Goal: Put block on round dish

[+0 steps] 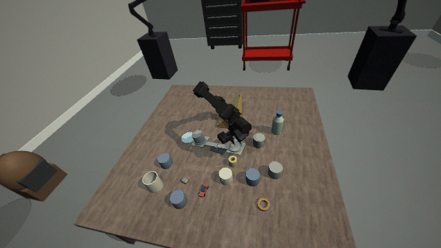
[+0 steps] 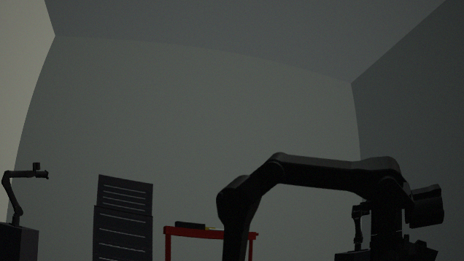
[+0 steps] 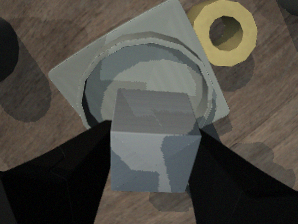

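My gripper (image 1: 236, 141) (image 3: 150, 133) is shut on a grey block (image 3: 154, 162), with a dark finger on each side. The block is over the raised ring of the balance's right end plate (image 1: 240, 149) (image 3: 70, 72) and hides part of its near rim. How high it is above the plate is hard to tell. No cup is on this end. A grey cup (image 1: 197, 138) stands upside down on the left end of the balance (image 1: 212, 144). The pale blue round dish (image 1: 186, 138) lies just left of that cup, with no cup seen above it.
A grey cup (image 1: 258, 140) stands right of the balance, with a bottle (image 1: 277, 125) behind it. A yellow ring-shaped piece (image 1: 232, 161) (image 3: 243, 31) is close in front of the right end. Several cups, a red toy car (image 1: 204, 190) and an orange ring (image 1: 258, 206) are farther forward.
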`<state>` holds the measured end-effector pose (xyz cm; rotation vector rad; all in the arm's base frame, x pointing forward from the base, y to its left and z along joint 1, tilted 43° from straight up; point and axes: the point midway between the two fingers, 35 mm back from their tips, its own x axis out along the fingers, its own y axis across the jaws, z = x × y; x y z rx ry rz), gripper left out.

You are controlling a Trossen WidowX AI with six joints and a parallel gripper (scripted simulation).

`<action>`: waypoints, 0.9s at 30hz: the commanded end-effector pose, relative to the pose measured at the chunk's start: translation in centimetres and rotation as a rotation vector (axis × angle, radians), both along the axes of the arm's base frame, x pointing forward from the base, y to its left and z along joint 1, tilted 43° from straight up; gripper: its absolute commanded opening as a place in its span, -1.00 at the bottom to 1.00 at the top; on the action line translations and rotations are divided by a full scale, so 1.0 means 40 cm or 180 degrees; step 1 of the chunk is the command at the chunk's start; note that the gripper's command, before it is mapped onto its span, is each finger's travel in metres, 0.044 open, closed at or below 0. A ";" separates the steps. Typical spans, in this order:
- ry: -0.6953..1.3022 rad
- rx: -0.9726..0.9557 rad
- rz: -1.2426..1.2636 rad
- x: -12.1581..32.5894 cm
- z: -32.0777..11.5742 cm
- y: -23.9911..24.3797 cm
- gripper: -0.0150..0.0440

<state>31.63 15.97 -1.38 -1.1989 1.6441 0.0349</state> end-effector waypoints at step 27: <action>0.0015 0.0239 0.0023 0.060 0.233 -0.143 -0.49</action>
